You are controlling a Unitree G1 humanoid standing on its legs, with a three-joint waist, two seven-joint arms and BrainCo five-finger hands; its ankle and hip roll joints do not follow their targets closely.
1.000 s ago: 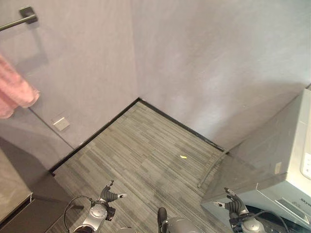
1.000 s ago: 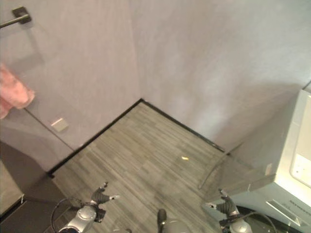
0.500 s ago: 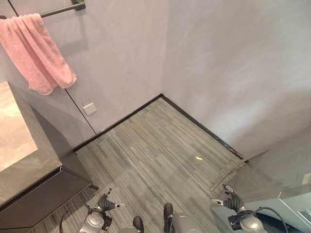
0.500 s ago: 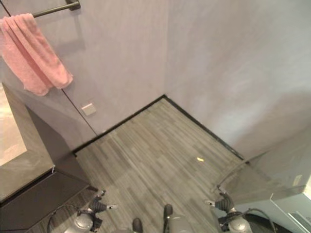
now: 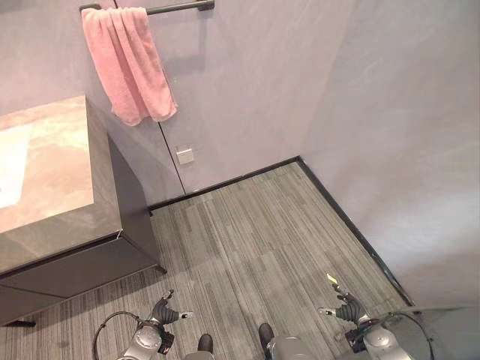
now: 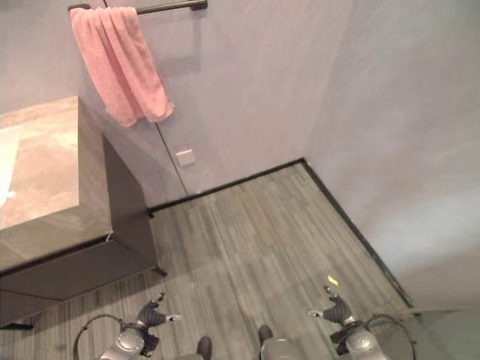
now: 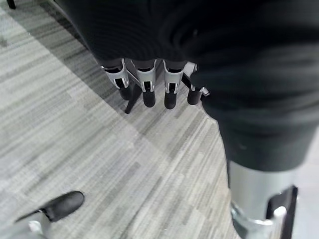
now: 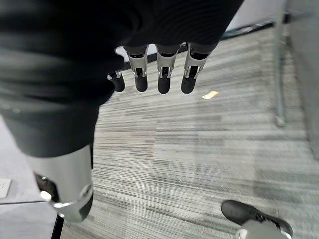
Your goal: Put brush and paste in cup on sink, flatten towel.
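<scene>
Towel [image 5: 129,64] hangs bunched on the bar [image 5: 176,8], far ahead of my left hand [image 5: 166,313] and well above it, its lower edge just past the back corner of the counter [image 5: 56,180]. A second ago only a corner of that pink cloth showed at the edge of my sight; my head has swung toward my left side, so the whole scene has slid across — the towel, the bar and the counter have come into sight, while the white appliance that stood off my right hand [image 5: 341,309] has gone. None of the things themselves moved. I take it to mean I am turning to face the sink side, with the task not yet begun.

Both hands hang low over the grey floor [image 5: 255,232], fingers relaxed and straight, holding nothing — my left wrist view shows its fingers [image 7: 148,89] over bare planks, and my right wrist view shows the same [image 8: 164,74], with a small yellow scrap [image 8: 210,94] on the floor just beyond the fingertips.

Brush, paste and cup I cannot find. The counter is cut off on the side away from my hands, and its pale patch may be the basin, though I cannot tell.
</scene>
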